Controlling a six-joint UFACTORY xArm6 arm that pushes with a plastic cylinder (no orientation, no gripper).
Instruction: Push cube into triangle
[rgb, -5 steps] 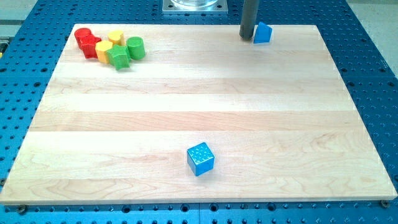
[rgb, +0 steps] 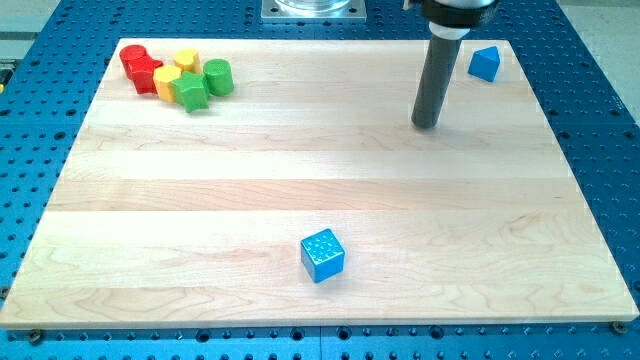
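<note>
Two task blocks, well apart. Blue cube (rgb: 322, 255) low on the surface (rgb: 200, 200), just left of centre, sitting rotated with a corner toward the view's bottom. Blue triangle (rgb: 484, 63) up in the view's top-right corner, close to the surface edge. My tip (rgb: 426, 125) down on the wood, below and left of the triangle, near it but clear, far from the cube, touching neither. No gripper on this rig: plain rod, nothing to open or close, nothing held, pushing only. Reads as the approach step, push itself not yet begun given the gap between the two blues. Wrong side of the cube for now; probably needs a loop round to its lower-left so the push line runs up and right at the triangle. Off-centre contact on that rotated cube likely to spin it off line, so aim through its middle. Little margin behind the triangle, so ease off near the corner. Two red blocks (rgb: 140, 65), two yellow blocks (rgb: 176, 70) and two green blocks (rgb: 204, 84) bunched at the view's top-left, well off that line, no obstacle.
</note>
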